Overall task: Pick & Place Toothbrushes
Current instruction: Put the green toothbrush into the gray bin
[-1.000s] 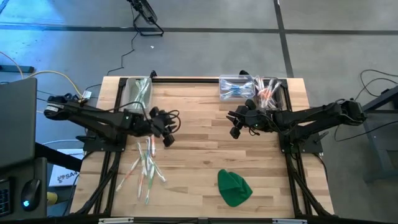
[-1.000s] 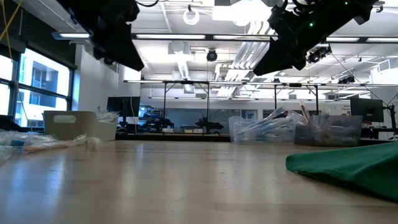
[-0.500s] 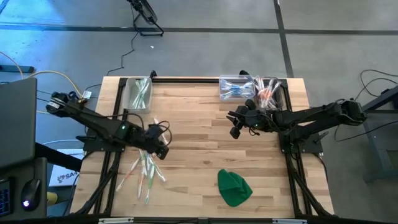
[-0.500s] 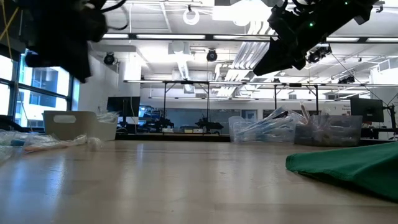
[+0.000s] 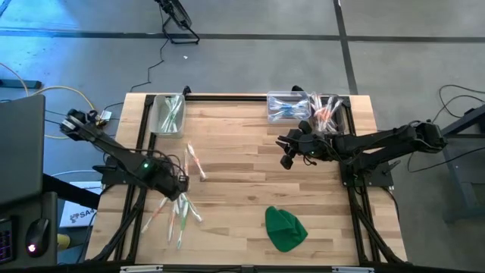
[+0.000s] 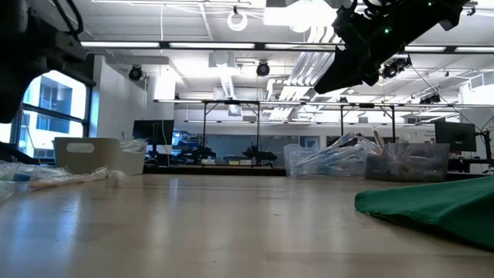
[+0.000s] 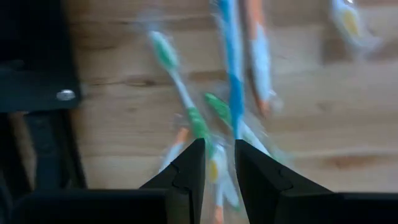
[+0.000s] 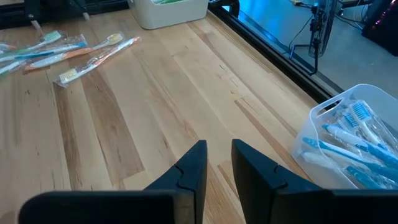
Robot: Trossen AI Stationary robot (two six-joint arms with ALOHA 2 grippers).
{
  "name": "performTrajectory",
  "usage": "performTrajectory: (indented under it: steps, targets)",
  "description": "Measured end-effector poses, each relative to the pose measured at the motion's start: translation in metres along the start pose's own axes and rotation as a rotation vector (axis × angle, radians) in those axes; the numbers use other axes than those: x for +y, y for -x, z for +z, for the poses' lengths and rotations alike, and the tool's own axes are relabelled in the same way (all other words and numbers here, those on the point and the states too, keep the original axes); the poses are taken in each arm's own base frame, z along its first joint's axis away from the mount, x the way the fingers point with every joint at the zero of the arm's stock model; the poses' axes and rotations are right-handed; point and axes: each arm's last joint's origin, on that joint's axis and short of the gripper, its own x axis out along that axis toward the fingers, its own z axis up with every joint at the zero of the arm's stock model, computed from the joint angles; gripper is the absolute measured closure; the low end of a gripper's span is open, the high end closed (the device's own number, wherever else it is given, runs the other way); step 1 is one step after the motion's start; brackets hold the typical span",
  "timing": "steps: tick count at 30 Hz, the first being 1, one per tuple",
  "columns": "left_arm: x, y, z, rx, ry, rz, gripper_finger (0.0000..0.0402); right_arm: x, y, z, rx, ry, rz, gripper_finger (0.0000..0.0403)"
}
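Observation:
Several toothbrushes lie in a loose pile on the wooden table near its left near corner. They also show in the left wrist view and the right wrist view. One orange and white toothbrush lies alone, farther in. My left gripper hovers shut just above the pile's far end and touches nothing. My right gripper waits shut above the table's right half.
A white bin with green toothbrushes stands at the far left. Two clear bins with toothbrushes stand at the far right. A green cloth lump lies at the near right. The table's middle is bare wood.
My left gripper has gone from the table's middle toward its near left corner and now stands over the toothbrush pile. The orange and white toothbrush now shows where the arm stood before.

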Motion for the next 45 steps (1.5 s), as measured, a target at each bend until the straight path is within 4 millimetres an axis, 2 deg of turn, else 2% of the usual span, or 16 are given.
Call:
performTrajectory:
  steps: [11, 25, 29, 38, 45]
  targets:
    - [-0.006, -0.019, -0.005, -0.059, 0.028, 0.128, 0.0319, 0.0, 0.0, 0.0, 0.0, 0.0, 0.0, 0.0337]
    - [-0.005, -0.019, -0.003, -0.104, 0.027, 0.124, 0.0315, 0.0, 0.0, 0.0, 0.0, 0.0, 0.0, 0.0337]
    - [-0.005, -0.019, -0.003, -0.104, 0.027, 0.124, 0.0297, 0.0, 0.0, 0.0, 0.0, 0.0, 0.0, 0.0337]
    - [-0.007, -0.019, -0.005, -0.093, 0.031, 0.103, 0.0217, 0.0, 0.0, 0.0, 0.001, 0.0, 0.0, 0.0337]
    - [-0.009, -0.019, -0.005, -0.082, 0.031, 0.084, 0.0206, 0.0, 0.0, 0.0, 0.001, 0.0, 0.0, 0.0337]
